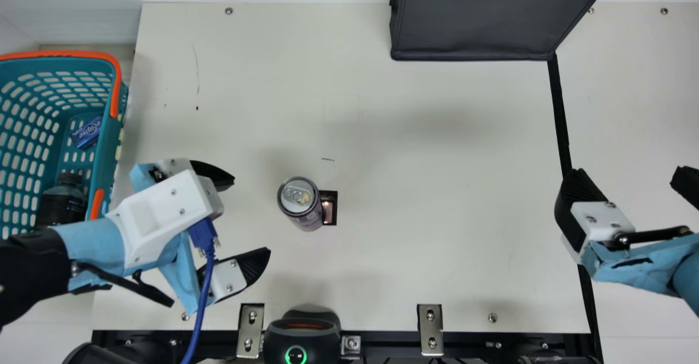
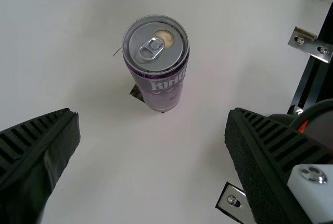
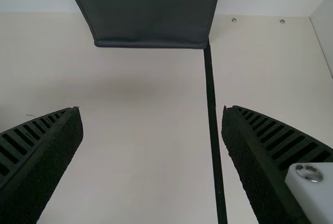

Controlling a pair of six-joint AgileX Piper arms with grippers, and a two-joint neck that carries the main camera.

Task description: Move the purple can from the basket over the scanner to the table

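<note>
Left of centre, the purple cylindrical metal can (image 1: 301, 204) stands upright on the cream tabletop (image 1: 437, 189), not yet picked up, presumably why left and right jaws, widely parted, hold nothing.

Fairly bright, diffuse light on the cream table (image 1: 437, 189), soft-edged shadows, green glow from the scanner (image 1: 303, 339)

"emart" is printed on the black bag (image 1: 469, 31), "eclipse" on the blue packet (image 1: 87, 132). Lettering starting "KI" is borne by the purple can (image 2: 163, 93).

Purple can (image 1: 300, 203) upright on the table (image 1: 437, 189)
</note>
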